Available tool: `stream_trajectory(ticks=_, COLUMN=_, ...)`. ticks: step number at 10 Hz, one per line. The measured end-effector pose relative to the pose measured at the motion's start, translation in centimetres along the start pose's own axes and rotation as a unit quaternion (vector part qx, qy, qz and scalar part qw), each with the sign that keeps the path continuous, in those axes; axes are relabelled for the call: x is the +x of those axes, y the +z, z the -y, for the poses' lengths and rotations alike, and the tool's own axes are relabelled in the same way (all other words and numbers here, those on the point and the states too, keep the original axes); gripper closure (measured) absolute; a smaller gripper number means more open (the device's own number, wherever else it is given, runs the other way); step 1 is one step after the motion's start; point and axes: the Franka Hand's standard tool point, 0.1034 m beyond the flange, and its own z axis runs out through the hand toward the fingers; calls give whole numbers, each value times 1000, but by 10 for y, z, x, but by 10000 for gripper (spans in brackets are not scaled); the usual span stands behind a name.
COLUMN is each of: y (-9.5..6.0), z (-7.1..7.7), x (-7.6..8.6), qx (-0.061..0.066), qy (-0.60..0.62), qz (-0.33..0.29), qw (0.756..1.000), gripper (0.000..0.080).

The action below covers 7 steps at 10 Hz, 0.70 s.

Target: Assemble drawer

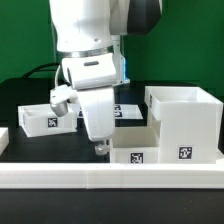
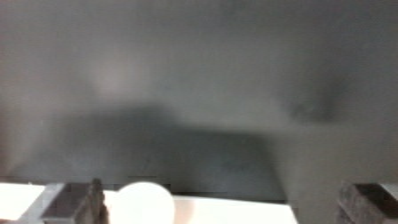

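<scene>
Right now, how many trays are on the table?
2: the left tray, at the exterior view's left, and the front tray, beside the housing. Others may be hidden.

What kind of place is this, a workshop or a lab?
Probably a robotics lab bench: a robot arm hangs over a black table, a white box and a tray carry black-and-white square tags, and a plain green wall stands behind.
</scene>
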Motion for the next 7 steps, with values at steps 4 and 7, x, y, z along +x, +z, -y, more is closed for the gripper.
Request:
stream_trajectory(ticks=4, y=-1, z=-16, x=21, qx=4, qy=10, qz=11, qw=1000, gripper=151)
stream_trajectory(ticks=7, y=-1, z=-17, x=20, qx=3, qy=17, qz=18, qw=1000, gripper=151)
